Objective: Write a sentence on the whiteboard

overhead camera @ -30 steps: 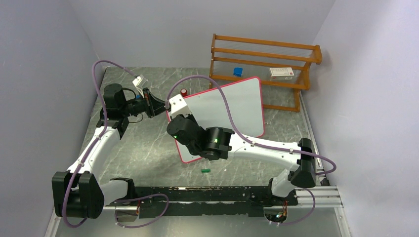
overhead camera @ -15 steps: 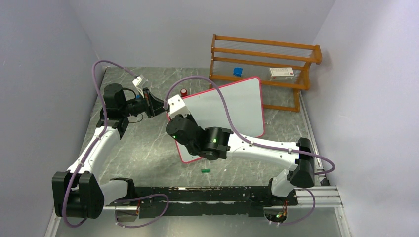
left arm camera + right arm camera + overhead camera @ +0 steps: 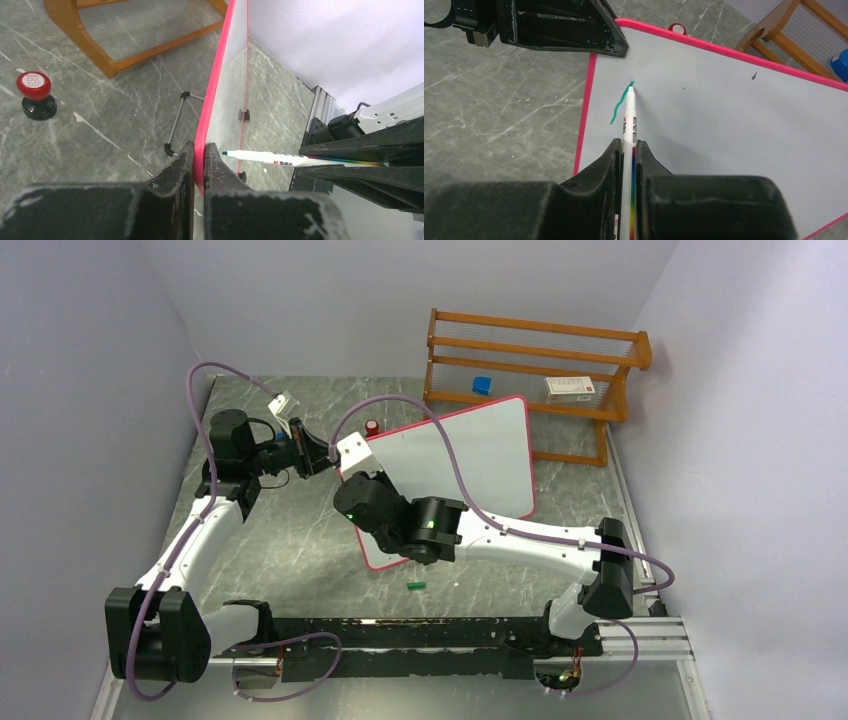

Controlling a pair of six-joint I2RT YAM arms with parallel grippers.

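Left tool (image 3: pixel 199 148) pinches the pink-rimmed white whiteboard (image 3: pixel 724 125); right tool (image 3: pixel 626 146) pinches a white rainbow-striped marker (image 3: pixel 629 112). Excess nib pressure could shift the whiteboard.

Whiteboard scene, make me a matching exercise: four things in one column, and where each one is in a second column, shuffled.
1 marker
2 whiteboard edge
3 red-topped stamp
4 blue object

A on the wooden rack
B standing on the table
C in the right gripper, tip at a green stroke
D pinched by the left gripper

Pairs: 1-C, 2-D, 3-B, 4-A.
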